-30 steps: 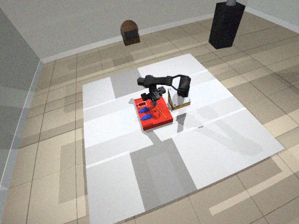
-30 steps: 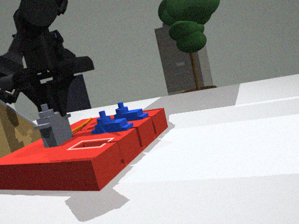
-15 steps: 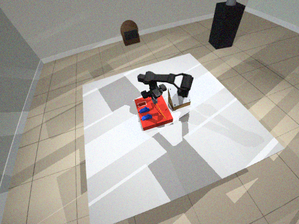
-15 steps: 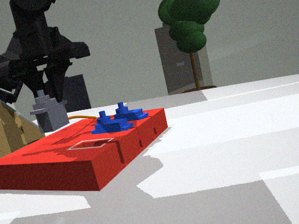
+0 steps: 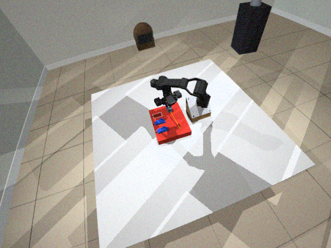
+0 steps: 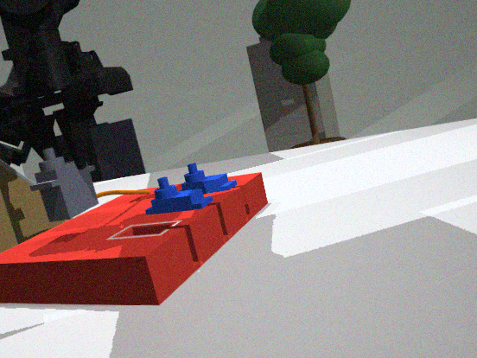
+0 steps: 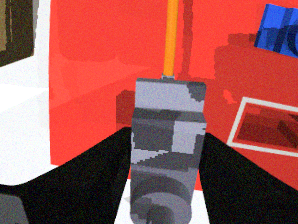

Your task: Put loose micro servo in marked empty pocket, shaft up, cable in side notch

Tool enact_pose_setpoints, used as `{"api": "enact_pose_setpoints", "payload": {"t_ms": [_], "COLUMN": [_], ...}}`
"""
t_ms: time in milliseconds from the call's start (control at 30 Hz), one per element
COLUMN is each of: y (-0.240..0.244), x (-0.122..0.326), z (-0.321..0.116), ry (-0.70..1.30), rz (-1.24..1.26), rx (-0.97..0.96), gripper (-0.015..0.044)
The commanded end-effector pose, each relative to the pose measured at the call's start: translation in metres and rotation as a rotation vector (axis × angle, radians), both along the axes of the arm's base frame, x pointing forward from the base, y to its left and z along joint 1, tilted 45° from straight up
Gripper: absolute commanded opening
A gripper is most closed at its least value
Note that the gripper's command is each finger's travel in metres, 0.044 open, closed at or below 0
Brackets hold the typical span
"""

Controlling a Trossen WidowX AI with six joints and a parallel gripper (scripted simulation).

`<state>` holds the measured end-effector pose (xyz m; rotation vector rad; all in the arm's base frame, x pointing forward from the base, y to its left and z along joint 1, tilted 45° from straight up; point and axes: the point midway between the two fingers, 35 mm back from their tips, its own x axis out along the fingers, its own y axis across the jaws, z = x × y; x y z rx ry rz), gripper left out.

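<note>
On the left of the wrist view, one black tapering finger of the gripper (image 5: pixel 169 108) (image 6: pixel 71 173) (image 7: pixel 165 150) presses against the side of a grey, box-shaped micro servo (image 5: pixel 169 109) (image 6: pixel 68 196) (image 7: pixel 168 135). Between the two fingers, parted by the width of its body, the servo is gripped; its round output boss and shaft lie toward the bottom of that view, and an orange cable (image 5: pixel 175 119) (image 6: pixel 123 193) (image 7: pixel 171 40) leaves its far end. To the right, the other black finger bears on the opposite side.

Farther right lies the white-outlined pocket (image 5: pixel 157 115) (image 6: pixel 149 230) (image 7: pixel 270 127) in the red rectangular deck (image 5: pixel 177 132) (image 6: pixel 86 281) (image 7: pixel 95 60), the servo apart from it. In the exterior view the servo stands upright, shaft up, at the left, with two blue servos (image 5: pixel 161 126) (image 6: pixel 179 201) seated on the deck to its right. No brand, label or writing is readable.
</note>
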<state>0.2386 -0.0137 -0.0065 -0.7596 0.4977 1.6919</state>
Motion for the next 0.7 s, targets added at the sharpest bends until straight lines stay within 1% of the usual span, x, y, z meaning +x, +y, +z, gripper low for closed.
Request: {"api": "enact_pose_setpoints", "payload": {"t_ms": [0, 200, 667], "y": [-0.0122, -0.0128, -0.0128], "x": [0.0026, 0.0026, 0.0027], "z": [-0.0097, -0.0103, -0.0103], "ry": [-0.006, 0.032, 0.358], "rz": [-0.001, -0.041, -0.379], "rx": [-0.006, -0.014, -0.075], "gripper": [0.0000, 0.0000, 0.0000]}}
